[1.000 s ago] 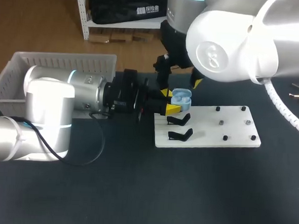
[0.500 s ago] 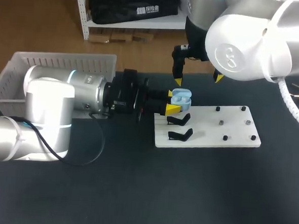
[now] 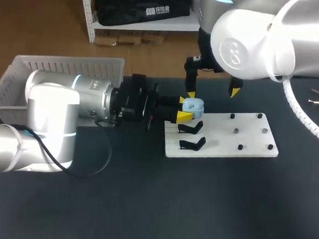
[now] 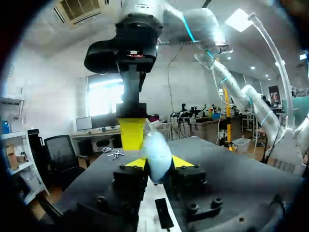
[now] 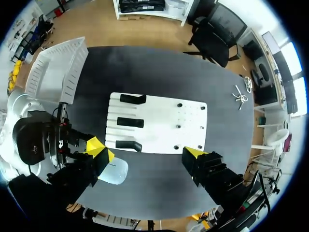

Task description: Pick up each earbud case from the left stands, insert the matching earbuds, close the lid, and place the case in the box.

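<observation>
**A:** What's different from a second ago?

**B:** The earbud case [image 3: 193, 105] had its lid up then. Now the lid is down and the case is one smooth, pale-blue pebble. The right pincer [image 3: 212, 93] lifted off it and came back, and one yellow tip now sits just over the lid. I can't tell whether that tip is touching.

**A:** So where does that leave the job?

**B:** I'd say loading and closing are done for this case. What's left is carrying it to the box [image 3: 21, 73], which lies back behind the left pincer [image 3: 183, 108], beside its own arm.

**A:** Who has hold of the case?

**B:** The left pincer. Its two tips press the case from either side, and the case stands up between them above the bench. The right pincer is spread wide and carries nothing, and the case lies under one of its fingers, not between the two.

**A:** And the stands?

**B:** The black stands [image 3: 190, 144] sit on the white board [image 3: 245, 141], just below and ahead of the left pincer.
</observation>
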